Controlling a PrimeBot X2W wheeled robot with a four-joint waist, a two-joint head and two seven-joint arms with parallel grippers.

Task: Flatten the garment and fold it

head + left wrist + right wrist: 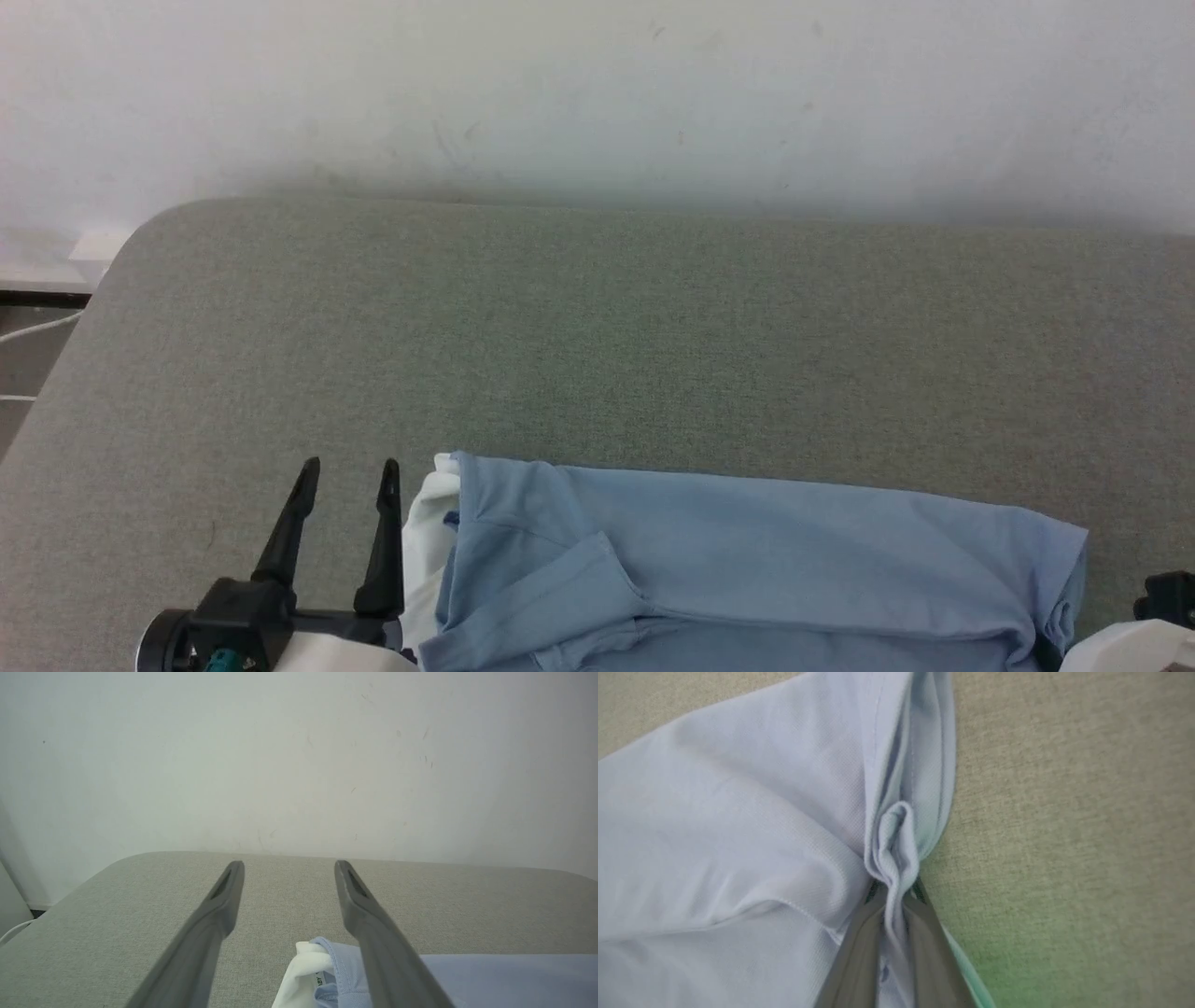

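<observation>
The garment (747, 560), a light blue polo shirt with a white collar (428, 551) at its left end, lies folded lengthwise along the near edge of the grey-green surface. My left gripper (348, 465) stands open just left of the collar, fingers pointing away and holding nothing; in the left wrist view the left gripper (288, 864) spreads wide over the collar (303, 975). In the right wrist view my right gripper (895, 891) is shut on a bunched fold of the garment (738, 835) at its right edge. Part of the right arm (1134, 644) shows at the lower right.
The padded grey-green table (597, 345) stretches far ahead, ending at a white wall (597, 84). Its rounded left corner (140, 243) drops to a floor with a white cable (37, 327).
</observation>
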